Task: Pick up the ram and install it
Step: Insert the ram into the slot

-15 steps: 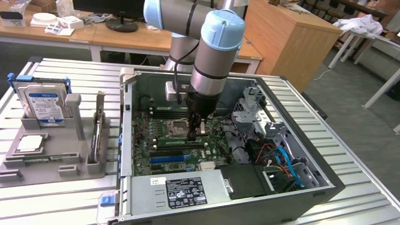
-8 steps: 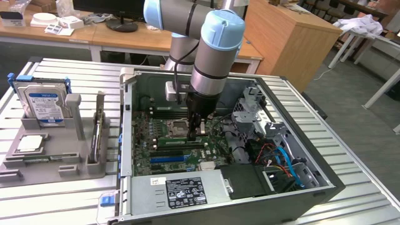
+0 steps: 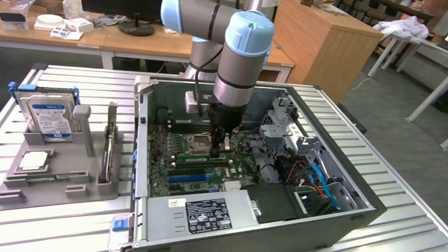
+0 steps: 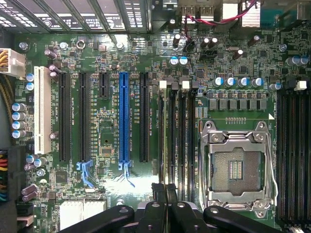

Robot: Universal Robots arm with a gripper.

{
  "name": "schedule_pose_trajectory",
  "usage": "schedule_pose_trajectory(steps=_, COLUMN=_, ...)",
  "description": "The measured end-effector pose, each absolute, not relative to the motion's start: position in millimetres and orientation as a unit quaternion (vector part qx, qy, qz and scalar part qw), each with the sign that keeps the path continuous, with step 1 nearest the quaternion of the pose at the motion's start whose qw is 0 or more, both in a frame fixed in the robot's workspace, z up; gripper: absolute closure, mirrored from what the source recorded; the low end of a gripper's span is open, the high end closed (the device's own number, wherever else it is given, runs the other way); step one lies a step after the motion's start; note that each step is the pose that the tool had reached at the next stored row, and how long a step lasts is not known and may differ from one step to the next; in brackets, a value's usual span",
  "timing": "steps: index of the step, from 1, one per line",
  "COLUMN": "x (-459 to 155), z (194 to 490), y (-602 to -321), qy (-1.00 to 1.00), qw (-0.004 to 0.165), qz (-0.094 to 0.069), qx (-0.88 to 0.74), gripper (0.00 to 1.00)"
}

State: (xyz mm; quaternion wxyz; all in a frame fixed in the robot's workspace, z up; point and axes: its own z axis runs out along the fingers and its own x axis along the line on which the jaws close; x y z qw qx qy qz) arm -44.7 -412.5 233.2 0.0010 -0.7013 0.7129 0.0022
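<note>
The gripper is down inside the PC case, its pincer pinched tight on the ram. That green stick stands on edge at the memory slots, just beside the empty CPU socket.

One arm, one opened computer, and a board full of slots.

From where I stand I count one robot arm with one gripper, one computer case on one slatted table, and one grey holder near the table's edge on the exterior view's left. The holder carries one blue-labelled hard drive and one square silver processor chip. On the motherboard there are six expansion slots: one white slot, one blue slot, three long black slots and one short black slot. There are also two blue clips, one processor socket and four memory slots beside it.
</note>
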Motion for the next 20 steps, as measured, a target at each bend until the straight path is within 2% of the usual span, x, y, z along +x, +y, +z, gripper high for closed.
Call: schedule_pose_trajectory(steps=20, x=-44.4, z=230.5, y=-412.5, qy=0.713, qw=0.001, qz=0.002, qx=-0.701, gripper=0.88)
